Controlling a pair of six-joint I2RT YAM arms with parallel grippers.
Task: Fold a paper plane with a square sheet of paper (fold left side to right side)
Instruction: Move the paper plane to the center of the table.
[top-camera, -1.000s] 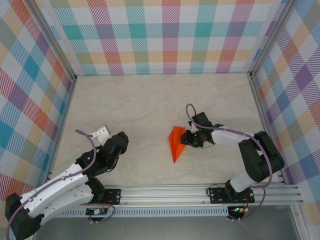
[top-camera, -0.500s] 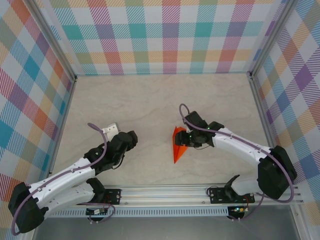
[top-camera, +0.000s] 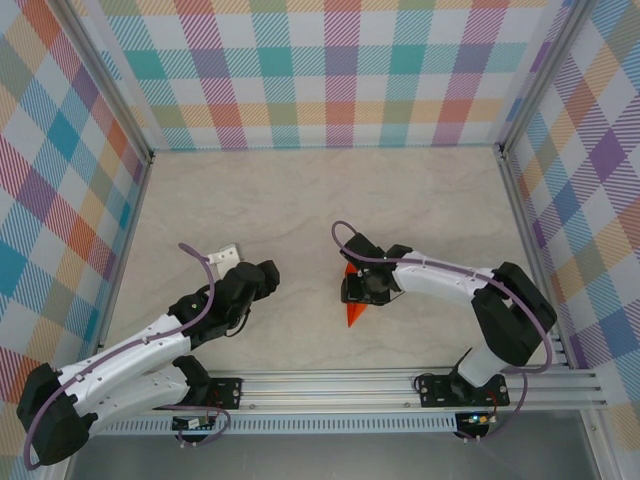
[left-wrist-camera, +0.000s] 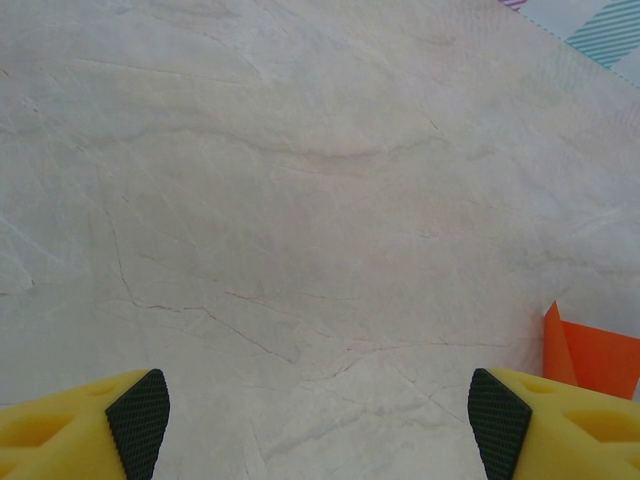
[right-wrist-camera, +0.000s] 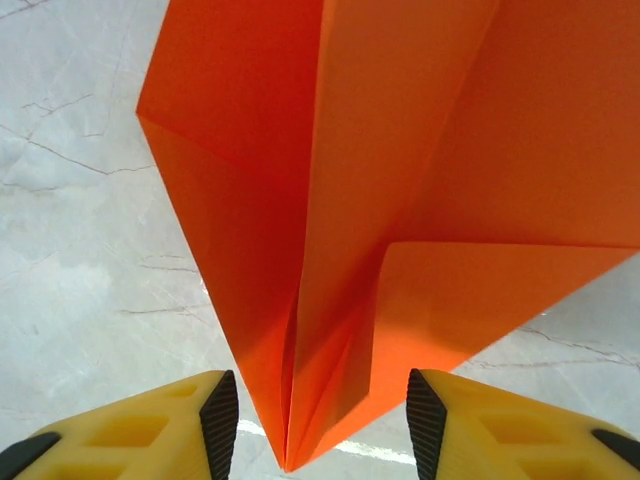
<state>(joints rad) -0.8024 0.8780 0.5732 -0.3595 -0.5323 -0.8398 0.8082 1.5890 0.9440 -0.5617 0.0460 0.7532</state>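
The square sheet of paper (top-camera: 352, 312) lies just right of the table's centre as a creased orange pointed shape. My right gripper (top-camera: 358, 288) hangs over it and hides most of it from above. In the right wrist view the paper (right-wrist-camera: 400, 170) shows a centre crease and folded flaps. Its narrow point reaches down between the fingers of my right gripper (right-wrist-camera: 320, 425), which is open with a gap at each pad. My left gripper (top-camera: 262, 278) sits to the left of the paper. It is wide open (left-wrist-camera: 318, 425) over bare table, and an orange corner of the paper (left-wrist-camera: 598, 362) shows at the right edge.
Plaid walls (top-camera: 320, 70) close the table at the back and on both sides. An aluminium rail (top-camera: 400, 385) with the arm bases runs along the near edge. The marble-look tabletop (top-camera: 270, 200) stretches behind the arms.
My right gripper has slid left over the paper and now covers most of it. My left gripper has swung right toward the middle and its jaws have widened.
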